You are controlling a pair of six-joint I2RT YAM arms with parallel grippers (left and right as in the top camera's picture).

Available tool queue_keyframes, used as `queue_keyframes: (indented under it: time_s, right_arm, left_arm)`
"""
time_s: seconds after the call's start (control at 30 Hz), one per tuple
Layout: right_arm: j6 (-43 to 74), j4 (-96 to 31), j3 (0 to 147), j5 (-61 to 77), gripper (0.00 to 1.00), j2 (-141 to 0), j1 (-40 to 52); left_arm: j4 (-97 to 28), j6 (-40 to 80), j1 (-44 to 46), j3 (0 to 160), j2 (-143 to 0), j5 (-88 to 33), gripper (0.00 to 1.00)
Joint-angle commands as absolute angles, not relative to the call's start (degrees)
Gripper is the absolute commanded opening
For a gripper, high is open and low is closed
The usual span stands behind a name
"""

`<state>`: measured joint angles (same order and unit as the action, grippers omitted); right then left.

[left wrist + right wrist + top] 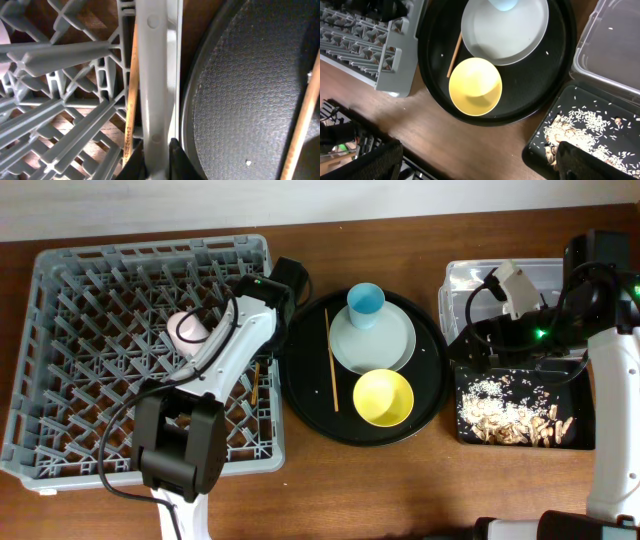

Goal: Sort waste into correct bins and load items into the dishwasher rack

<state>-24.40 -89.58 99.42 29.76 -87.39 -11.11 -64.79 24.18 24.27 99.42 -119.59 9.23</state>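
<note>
The left fingers [182, 162] sit at a wall of the dishwasher rack [60, 330], beside a chopstick [131, 95] inside it — clamped or not, I cannot tell — while the right fingers [590, 162] stand wide apart near the scrap-strewn shallow black tray [532, 147].

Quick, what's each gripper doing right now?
Left gripper: closing at the rack rim; whether it holds anything cannot be told.
Right gripper: open, holding nothing.
</note>
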Motion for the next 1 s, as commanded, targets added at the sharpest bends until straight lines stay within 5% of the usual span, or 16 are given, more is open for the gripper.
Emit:
queue_keyframes:
  time_s: [0.0,0.97]
  right_arm:
    - [-24.6,-89.6,99.5,29.3,0.99,-87.6,-11.3]
    - [-24.6,-89.6,99.5,29.3,0.99,-87.6,-11.3]
  left_arm:
    - [-65.6,23.3,24.1,99.2,-120.0,10.5,0.05]
    - [-71.0,24.0,15.2,99.2,-120.0,8.6,0.0]
